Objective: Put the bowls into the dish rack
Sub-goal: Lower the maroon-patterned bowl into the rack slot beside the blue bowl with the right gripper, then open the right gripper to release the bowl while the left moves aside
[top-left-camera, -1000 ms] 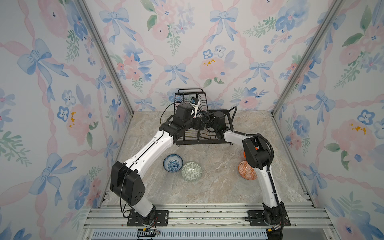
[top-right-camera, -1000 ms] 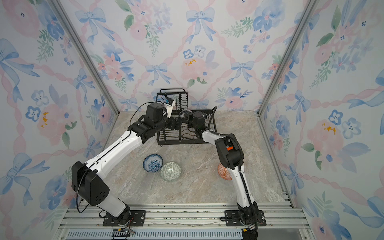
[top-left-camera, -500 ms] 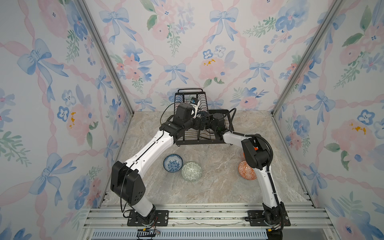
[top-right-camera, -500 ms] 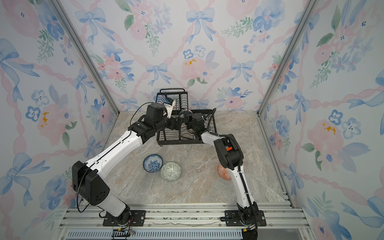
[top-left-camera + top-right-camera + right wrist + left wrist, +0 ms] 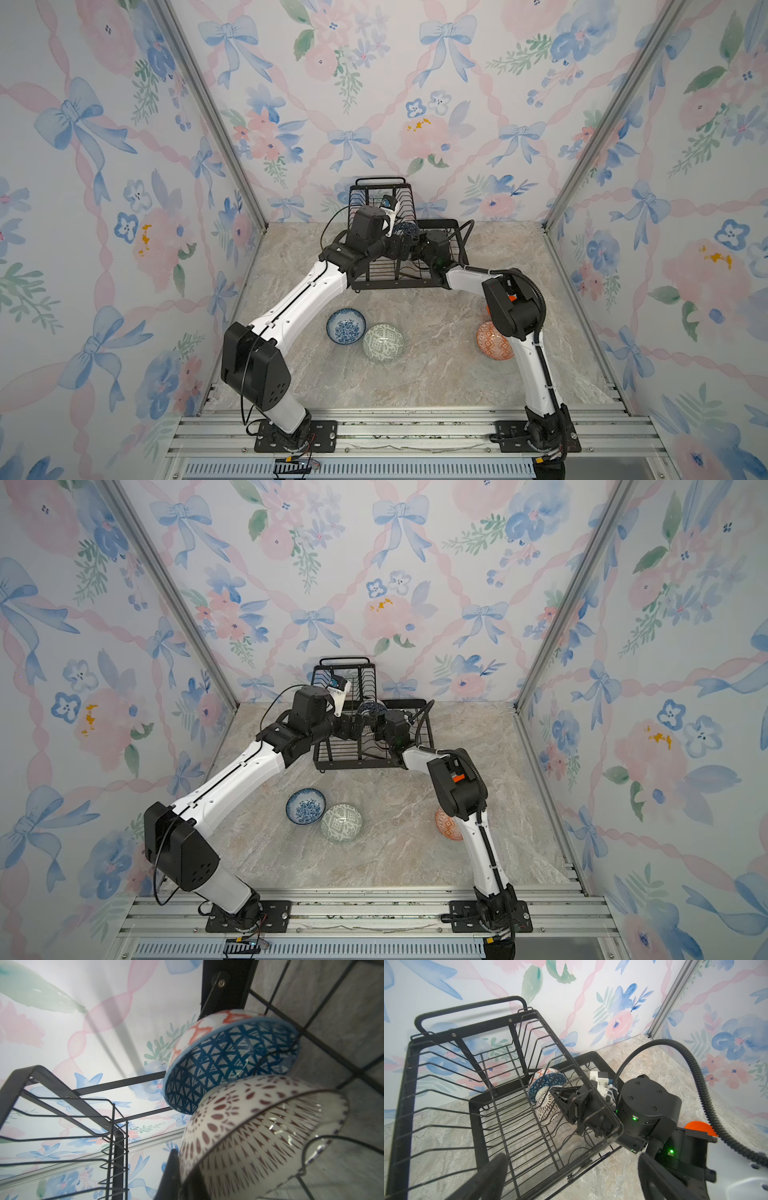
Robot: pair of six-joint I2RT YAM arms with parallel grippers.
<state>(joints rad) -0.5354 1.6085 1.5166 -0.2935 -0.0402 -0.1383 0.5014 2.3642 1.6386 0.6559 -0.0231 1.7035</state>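
Aluminium rails are seen nearest in both top views, and both arm bases are bolted to them. Beyond the rails, three patterned bowls are set on the marble-patterned desk, all upright with their mouths upward. The blue-white floral bowl and the green-white geometric bowl are placed side by side left of the middle, their rims seeming to touch. The orange-white patterned bowl is found well apart from them on the right, partly hidden by the right arm's elbow, as is a plain orange bowl beside it.

Farther back, the black wire dish rack is set near the rear wall, with its handle loop raised at the far end. The left tool is held over the near end of the upper basket, its jaws spread wide and nothing between them. The right tool is extended into the lower tray, where it is closed on the wall of a brown-and-white bowl. That bowl is stood on edge among the tray's wires and is leaned against the dark-blue geometric bowl, which is likewise tipped on edge. An orange lattice is seen on the outside of the blue one. Floral wallpaper is seen behind everything.
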